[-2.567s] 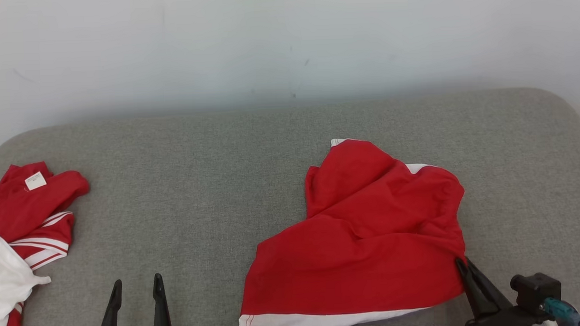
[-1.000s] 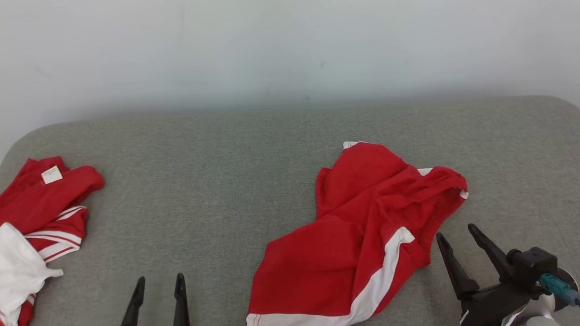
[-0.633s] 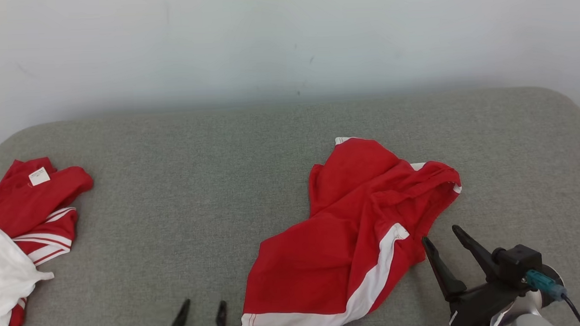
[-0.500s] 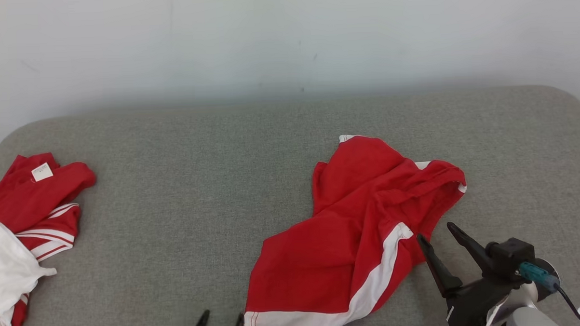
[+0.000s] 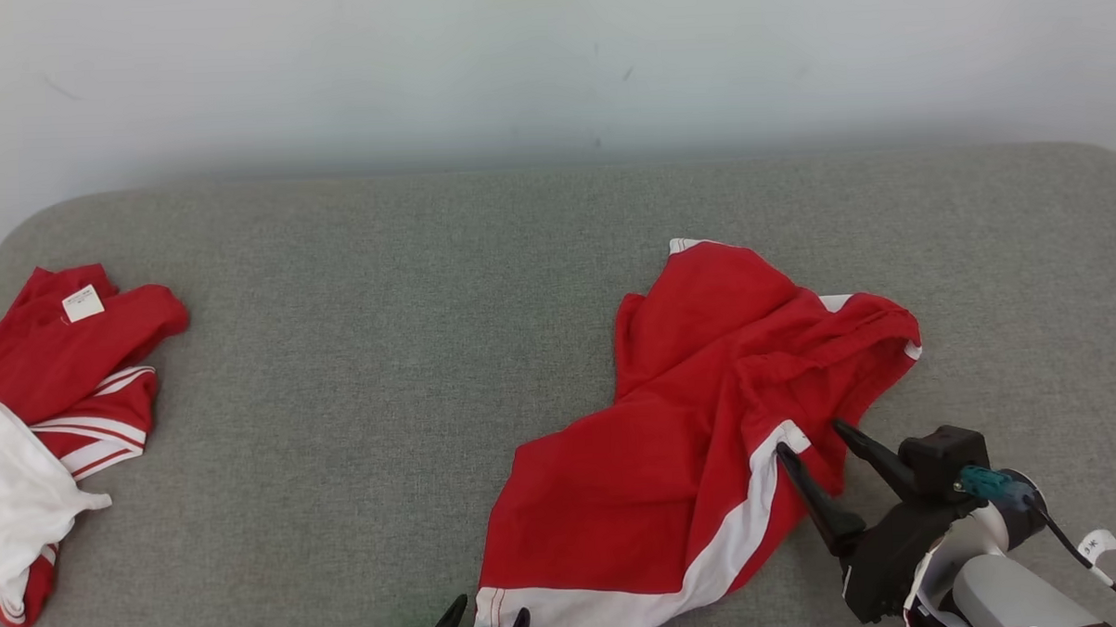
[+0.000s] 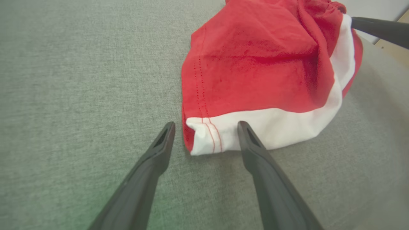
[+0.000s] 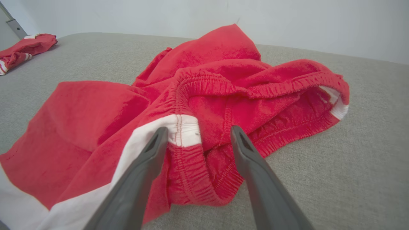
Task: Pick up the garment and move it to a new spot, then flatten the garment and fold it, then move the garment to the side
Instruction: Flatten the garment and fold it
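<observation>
Here, the red garment [image 5: 674,458] with a white band lies crumpled on the grey counter [image 5: 355,358], right of centre in the head view, its elastic waistband bunched toward the right and its white hem toward the near edge.

The right arm comes in from the lower right corner, its pale forearm low and its right tool [image 5: 812,437] angled up and to the left at the waistband. The two dark fingers are spread apart and grip nothing. In the right wrist view the right tool [image 7: 198,128] straddles the garment [image 7: 96,108] where the white stripe meets the gathered elastic, one finger over the stripe and the other over the red fold beside it; whether either finger touches the cloth I cannot tell.

Only the fingertips of the left tool [image 5: 490,615] rise from the bottom edge, at the hem's near left corner. In the left wrist view the left tool [image 6: 206,125] is likewise released, its fingers set either side of that white corner of the garment [image 6: 255,64], one above bare counter, the other across the white band.

A separate pile of clothes [image 5: 49,368], red and white, sits well apart at the counter's far left end.
</observation>
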